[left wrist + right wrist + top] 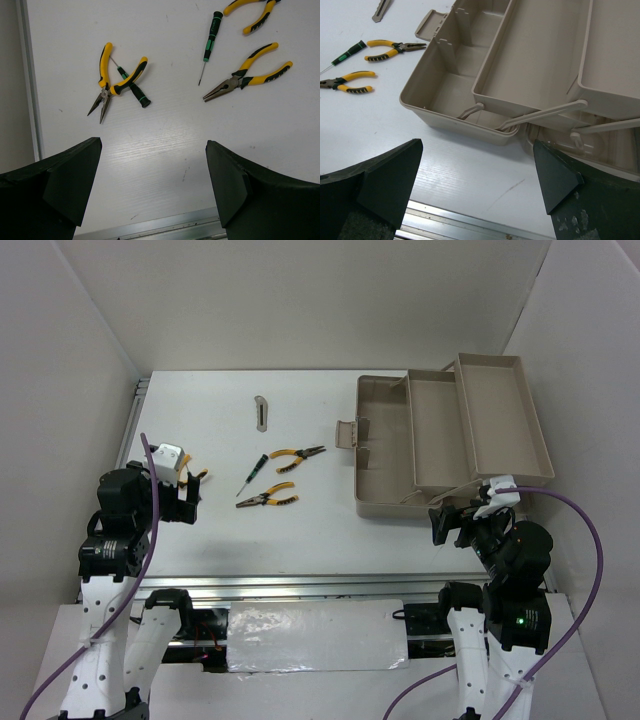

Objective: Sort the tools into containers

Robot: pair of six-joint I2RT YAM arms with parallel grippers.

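Looks down between the spread-apart fingers of the right gripper (477, 150) at a white table (470, 172). Just ahead, an open beige toolbox (455, 122): deep tub (450, 87) on the left, two shallow trays (535, 55) sitting higher on the right. Left of it, yellow pliers (395, 48), more pliers (347, 81), a thin screwdriver (345, 54). At the top edge, maybe a grey metal piece (381, 10), cut off.

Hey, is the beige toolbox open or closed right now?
Open. The toolbox has its trays swung out to the right, stepped one above the other, leaving the deep tub uncovered.
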